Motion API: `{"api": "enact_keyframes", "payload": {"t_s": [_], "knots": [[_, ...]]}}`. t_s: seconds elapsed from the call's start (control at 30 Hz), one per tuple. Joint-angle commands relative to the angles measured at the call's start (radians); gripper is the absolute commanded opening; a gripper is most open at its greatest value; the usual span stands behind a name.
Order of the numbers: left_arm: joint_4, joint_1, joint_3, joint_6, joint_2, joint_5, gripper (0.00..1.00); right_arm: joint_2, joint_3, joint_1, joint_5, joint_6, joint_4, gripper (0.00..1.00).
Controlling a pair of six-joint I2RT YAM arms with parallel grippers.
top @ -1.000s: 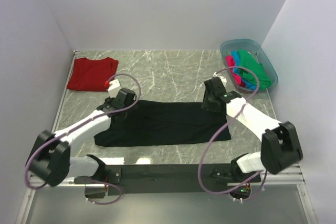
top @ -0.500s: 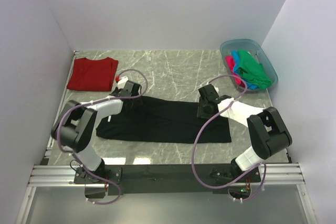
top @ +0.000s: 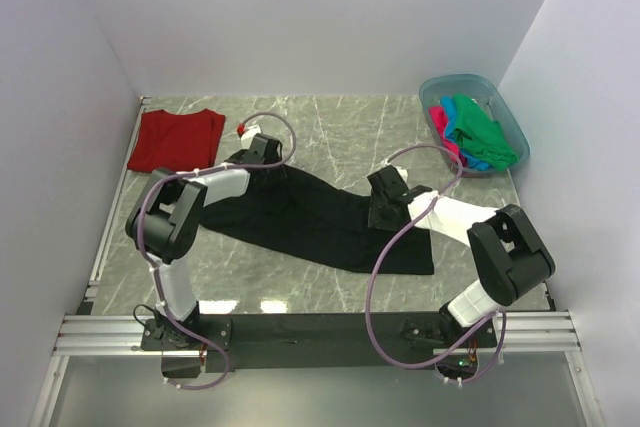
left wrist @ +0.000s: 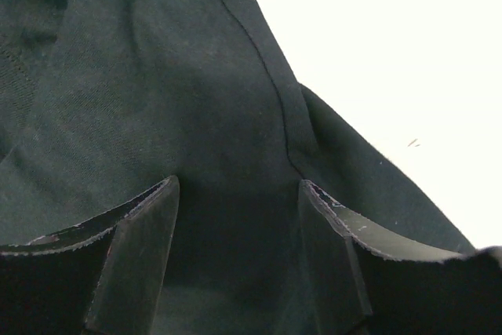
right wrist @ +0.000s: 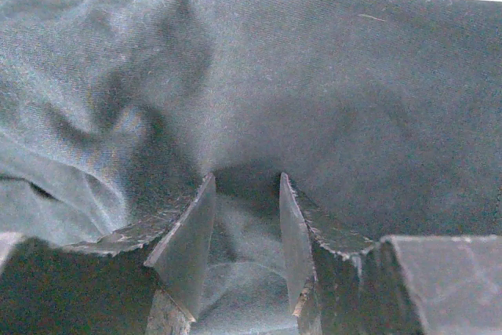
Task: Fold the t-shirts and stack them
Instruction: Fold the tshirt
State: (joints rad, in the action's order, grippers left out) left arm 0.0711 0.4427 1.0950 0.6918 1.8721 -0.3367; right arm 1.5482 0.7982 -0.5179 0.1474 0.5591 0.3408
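The black t-shirt [top: 318, 229] is pressed down at two places along its far edge. The left end effector [left wrist: 239, 186] is pressing on the dark cloth, which lies unclamped under the fairly wide gap between its fingers [left wrist: 133, 249]. The right end effector [right wrist: 247, 182] is pressing on another part of the same shirt, with creased fabric rising just beyond it.

From these two places the shirt spreads across the middle of the bench [top: 330, 127]. It slants from the far left down to the near right, drawn to a narrow end at the left end effector and lying wider and flatter at its near right corner.

A red t-shirt [top: 175, 140] lies flat in the far left corner, well apart from the black one. In the far right corner a translucent blue tub [top: 515, 129] holds a heap of a green shirt [top: 480, 125], a pink shirt [top: 445, 135] and a blue shirt [top: 480, 161].

The bench top is grey-green stone-patterned with pale veins. Plain pale walls [top: 320, 17] close it in on three sides, and a metal rail [top: 320, 329] runs along the near edge.
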Motion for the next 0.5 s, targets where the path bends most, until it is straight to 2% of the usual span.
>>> {"api": "enact_keyframes", "payload": {"t_s": [0.0,0.17,0.47], "knots": [[0.059,0.016,0.035,0.000,0.084,0.097,0.68,0.030,-0.053,-0.036,-0.025,0.053,0.050,0.45],[0.081,0.031,0.147,-0.020,0.139,0.096,0.68,-0.051,-0.085,-0.067,-0.009,0.087,0.090,0.45],[0.120,0.076,0.370,-0.075,0.275,0.100,0.67,-0.180,-0.116,-0.226,-0.003,0.191,0.162,0.46]]}}
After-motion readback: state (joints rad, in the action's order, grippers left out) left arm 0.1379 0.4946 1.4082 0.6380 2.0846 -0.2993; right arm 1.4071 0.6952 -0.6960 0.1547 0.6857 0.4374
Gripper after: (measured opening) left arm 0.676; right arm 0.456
